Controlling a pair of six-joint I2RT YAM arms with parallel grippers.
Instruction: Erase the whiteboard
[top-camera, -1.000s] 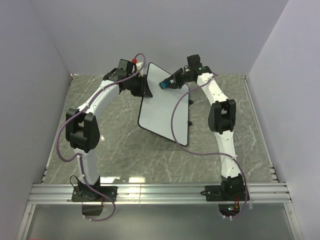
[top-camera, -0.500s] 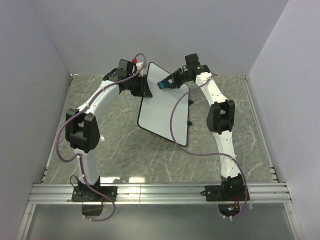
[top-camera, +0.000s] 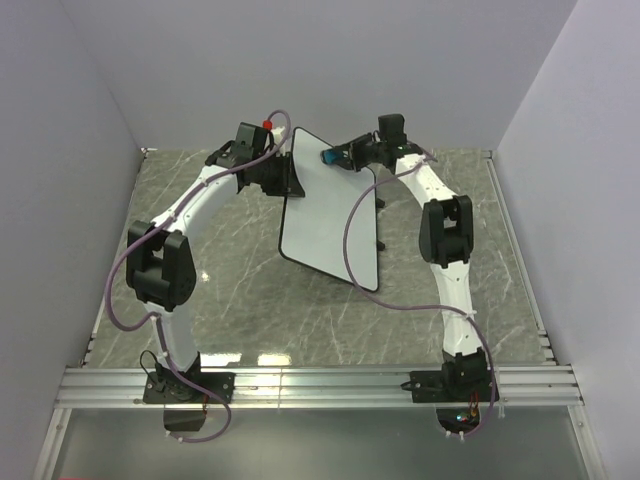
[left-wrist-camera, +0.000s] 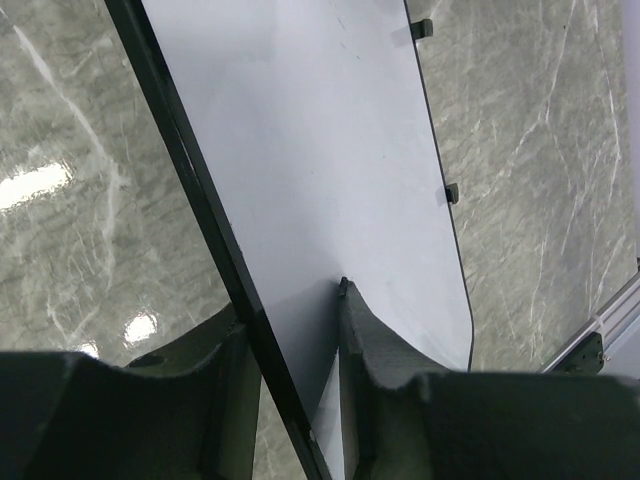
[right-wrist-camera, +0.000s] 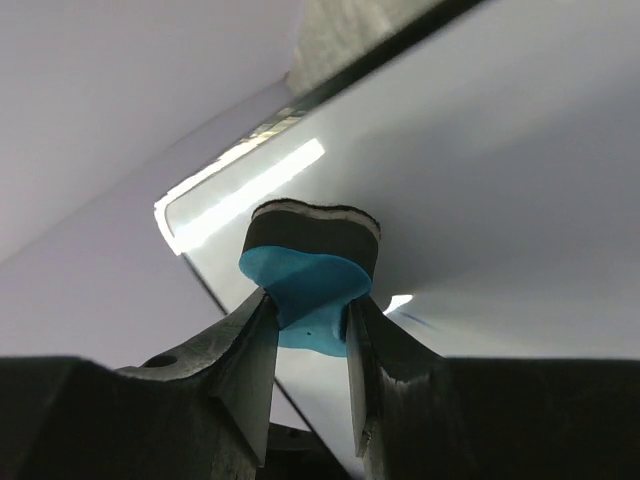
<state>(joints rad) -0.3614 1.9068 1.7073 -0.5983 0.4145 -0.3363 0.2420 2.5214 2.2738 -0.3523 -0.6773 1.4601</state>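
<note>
Whiteboard (top-camera: 330, 225) stands tilted, edge pinched in the left claw (left-wrist-camera: 290, 322); right claw (right-wrist-camera: 308, 322), clamped on a blue eraser (right-wrist-camera: 312, 272), sits at its top corner.

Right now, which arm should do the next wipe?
Right. The right jaws hold the eraser at the board's upper corner; the left jaws are clamped on its edge, propping it.

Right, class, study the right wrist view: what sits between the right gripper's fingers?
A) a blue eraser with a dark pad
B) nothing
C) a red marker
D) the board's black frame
A: the right gripper is shut on the blue eraser, its dark pad turned toward the whiteboard; the black frame is what the left gripper clamps.
</note>
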